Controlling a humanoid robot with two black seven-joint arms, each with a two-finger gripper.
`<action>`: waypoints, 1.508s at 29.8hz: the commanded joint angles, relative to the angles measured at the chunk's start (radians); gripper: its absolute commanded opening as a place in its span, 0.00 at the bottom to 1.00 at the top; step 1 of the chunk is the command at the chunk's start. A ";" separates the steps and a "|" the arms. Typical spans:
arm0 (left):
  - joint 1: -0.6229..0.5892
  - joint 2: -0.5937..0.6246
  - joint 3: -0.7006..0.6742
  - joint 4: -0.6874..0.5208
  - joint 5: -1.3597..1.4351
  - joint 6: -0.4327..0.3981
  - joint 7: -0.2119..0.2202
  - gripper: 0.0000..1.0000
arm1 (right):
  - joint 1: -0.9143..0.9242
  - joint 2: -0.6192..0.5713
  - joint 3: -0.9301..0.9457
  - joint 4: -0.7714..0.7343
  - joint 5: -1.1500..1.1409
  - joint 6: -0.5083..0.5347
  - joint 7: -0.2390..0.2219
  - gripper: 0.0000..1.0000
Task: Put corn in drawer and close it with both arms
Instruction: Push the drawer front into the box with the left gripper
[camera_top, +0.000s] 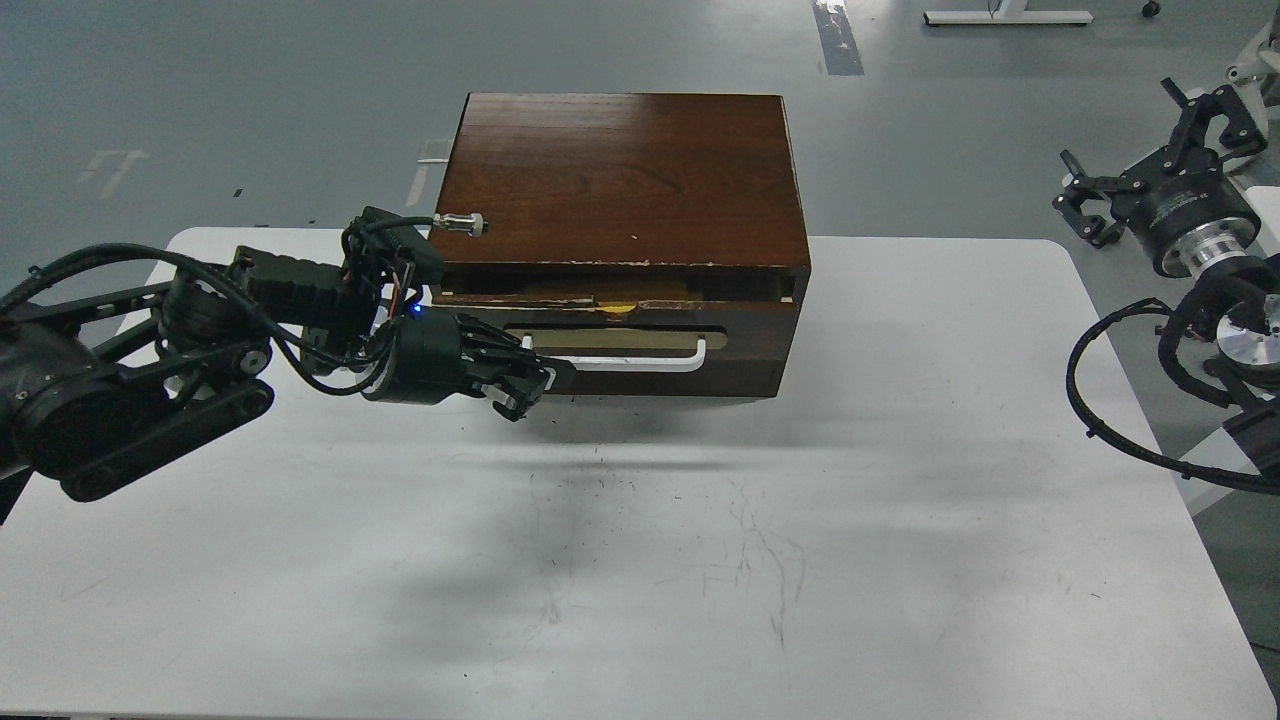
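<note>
One sliver of corn (621, 307) shows inside the nearly shut drawer (640, 345); left gripper (520, 385), fingers seemingly closed, could slip off its front, while the right gripper (1150, 150) hangs open far right.

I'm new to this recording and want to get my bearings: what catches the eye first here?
The dark wooden cabinet at the back of the white table stands out first, its drawer open only a crack with a sliver of yellow corn showing in the gap. Next comes the left gripper, at the left end of the drawer's white handle. The right gripper hangs spread off the table's right edge.
</note>
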 joint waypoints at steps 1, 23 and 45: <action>-0.001 -0.004 0.000 0.001 0.000 0.000 0.000 0.00 | 0.001 -0.002 0.000 -0.001 0.000 0.000 -0.001 1.00; -0.067 -0.062 0.000 0.086 -0.046 0.000 -0.003 0.00 | 0.000 -0.012 0.001 -0.002 0.000 0.000 -0.001 1.00; -0.140 0.029 -0.081 0.093 -0.824 0.000 -0.003 0.72 | -0.002 -0.017 0.003 -0.001 0.000 0.000 0.008 1.00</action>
